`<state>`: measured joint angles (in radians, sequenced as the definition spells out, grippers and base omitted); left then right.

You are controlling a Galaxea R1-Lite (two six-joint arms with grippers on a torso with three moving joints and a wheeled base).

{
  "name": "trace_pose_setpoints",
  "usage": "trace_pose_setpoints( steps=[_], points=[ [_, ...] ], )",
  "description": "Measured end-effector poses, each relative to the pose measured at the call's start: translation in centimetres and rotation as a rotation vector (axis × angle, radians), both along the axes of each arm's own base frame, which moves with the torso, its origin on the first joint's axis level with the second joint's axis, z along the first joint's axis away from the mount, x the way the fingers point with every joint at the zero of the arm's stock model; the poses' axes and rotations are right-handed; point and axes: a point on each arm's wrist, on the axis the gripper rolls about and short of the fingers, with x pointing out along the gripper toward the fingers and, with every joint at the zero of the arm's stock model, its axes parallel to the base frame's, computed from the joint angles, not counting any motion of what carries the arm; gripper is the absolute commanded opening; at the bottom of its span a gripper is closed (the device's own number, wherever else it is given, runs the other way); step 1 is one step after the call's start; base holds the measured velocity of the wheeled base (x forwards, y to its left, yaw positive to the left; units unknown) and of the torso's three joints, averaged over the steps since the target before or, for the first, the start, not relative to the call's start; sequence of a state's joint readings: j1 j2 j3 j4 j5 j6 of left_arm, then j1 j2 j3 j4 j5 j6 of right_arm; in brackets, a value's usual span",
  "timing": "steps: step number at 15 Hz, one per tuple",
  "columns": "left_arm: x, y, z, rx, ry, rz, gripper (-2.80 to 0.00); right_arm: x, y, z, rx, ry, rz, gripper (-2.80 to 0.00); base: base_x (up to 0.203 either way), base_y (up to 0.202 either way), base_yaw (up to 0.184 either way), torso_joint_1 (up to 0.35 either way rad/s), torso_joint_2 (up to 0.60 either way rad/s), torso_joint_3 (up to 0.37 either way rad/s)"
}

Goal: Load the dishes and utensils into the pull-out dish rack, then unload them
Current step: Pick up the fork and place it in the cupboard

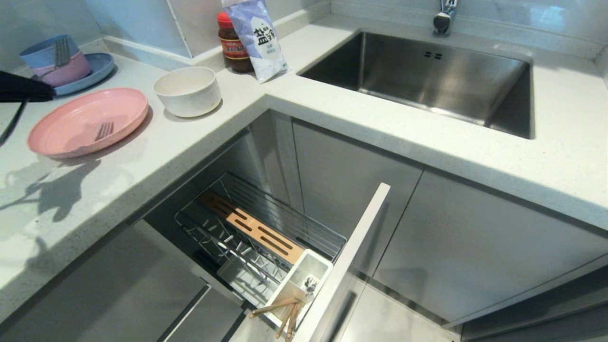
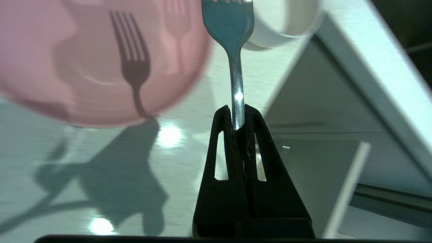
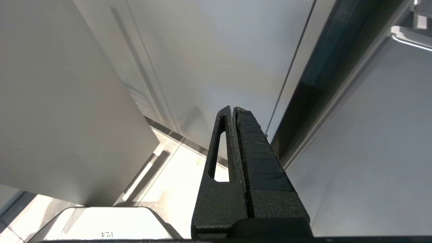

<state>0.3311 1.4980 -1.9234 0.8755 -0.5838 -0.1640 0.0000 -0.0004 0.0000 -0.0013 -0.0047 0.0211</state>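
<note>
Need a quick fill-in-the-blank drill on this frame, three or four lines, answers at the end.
1. The left gripper is shut on the handle of the slim silver metal ____.
2. The light wooden chopsticks stand in the white rectangular ____ of the chrome wire pull-out dish rack.
3. The flat round pink plate and the plain off-white round bowl sit on the ____, not in the rack.
4. The right gripper is shut and holds ____.

Answers: fork; cutlery cup; countertop; nothing
</note>
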Motion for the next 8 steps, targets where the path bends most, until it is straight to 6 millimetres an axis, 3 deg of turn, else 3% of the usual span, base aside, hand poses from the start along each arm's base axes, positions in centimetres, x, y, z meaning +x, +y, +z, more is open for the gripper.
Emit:
trace_pose_setpoints(
  steps=[3, 8],
  points=[
    [-0.2, -3.0, -0.2, -0.094, 0.058, -0.092, -2.80, 0.0, 0.0, 0.0, 0.000, 0.000, 0.000, -2.80, 0.000, 0.000, 0.000, 0.000, 0.00, 0.000],
    [-0.8, -8.5, -2.5, -0.083, 0.287, -0.307, -2.80, 0.0, 0.0, 0.0, 0.000, 0.000, 0.000, -2.80, 0.000, 0.000, 0.000, 0.000, 0.00, 0.000]
  ],
)
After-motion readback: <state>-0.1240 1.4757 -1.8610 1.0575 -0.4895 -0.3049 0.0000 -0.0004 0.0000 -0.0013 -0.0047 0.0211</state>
